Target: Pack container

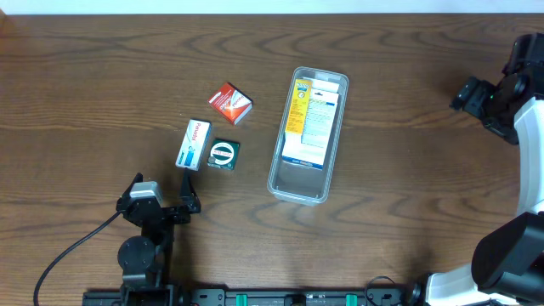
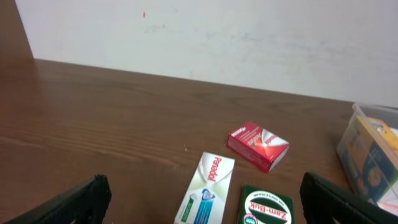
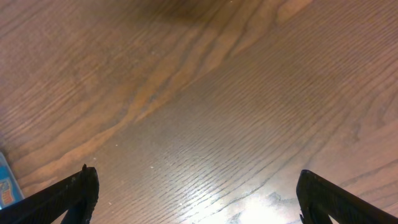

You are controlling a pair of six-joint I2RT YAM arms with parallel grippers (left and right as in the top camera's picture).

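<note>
The container (image 1: pixel 299 180) is a long clear tray in the middle of the table. A yellow and white box (image 1: pixel 310 115) lies in its far part. To its left lie a red box (image 1: pixel 230 103), a white Panadol box (image 1: pixel 194 144) and a green Zam-Buk box (image 1: pixel 224 154). My left gripper (image 1: pixel 161 189) is open just short of the white and green boxes, holding nothing. In the left wrist view the white box (image 2: pixel 205 190) and green box (image 2: pixel 267 206) lie between the fingers' line of sight, the red box (image 2: pixel 257 145) beyond, the container (image 2: pixel 348 146) at right. My right gripper (image 1: pixel 466 93) hangs open at the far right, empty.
The right wrist view shows bare wooden table under the open right gripper (image 3: pixel 198 199), with a sliver of blue and orange print (image 3: pixel 5 183) at the left edge. A black cable (image 1: pixel 72 251) runs from the left arm to the front left.
</note>
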